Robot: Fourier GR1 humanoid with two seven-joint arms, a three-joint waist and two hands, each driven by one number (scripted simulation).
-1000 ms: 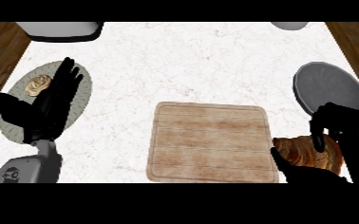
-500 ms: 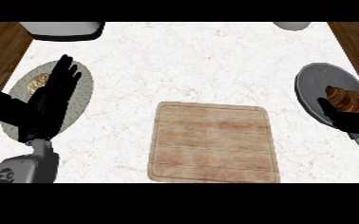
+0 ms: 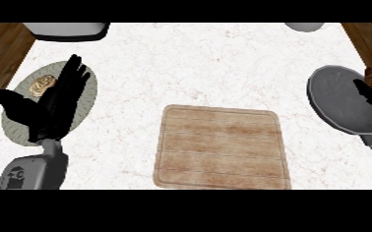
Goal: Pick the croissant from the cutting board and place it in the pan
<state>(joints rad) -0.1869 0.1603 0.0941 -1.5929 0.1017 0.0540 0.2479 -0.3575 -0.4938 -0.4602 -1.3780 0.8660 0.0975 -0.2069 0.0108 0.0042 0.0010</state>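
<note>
Evidently, the croissant is off the square wooden cutting board [image 3: 218, 147], barely visible.
At the counter's right edge, the right hand [image 3: 361, 90] overlaps the round grey pan [image 3: 334, 103], grip untellable; an off-rim release could miss. The left hand [image 3: 62, 96] rests, fingers straight.

A single view looks steeply down from head height onto a white marble counter [image 3: 218, 59], facing away from the robot's body. It sits fairly near: the counter fills almost the whole frame, with strips of wooden floor [image 3: 13, 42] showing at the upper corners. A wooden cutting board [image 3: 222, 147] lies low and centre, reaching the lower edge. A grey pan [image 3: 338, 98] is cropped by the right edge, and a plate [image 3: 22, 113] sits at the left edge.
</note>
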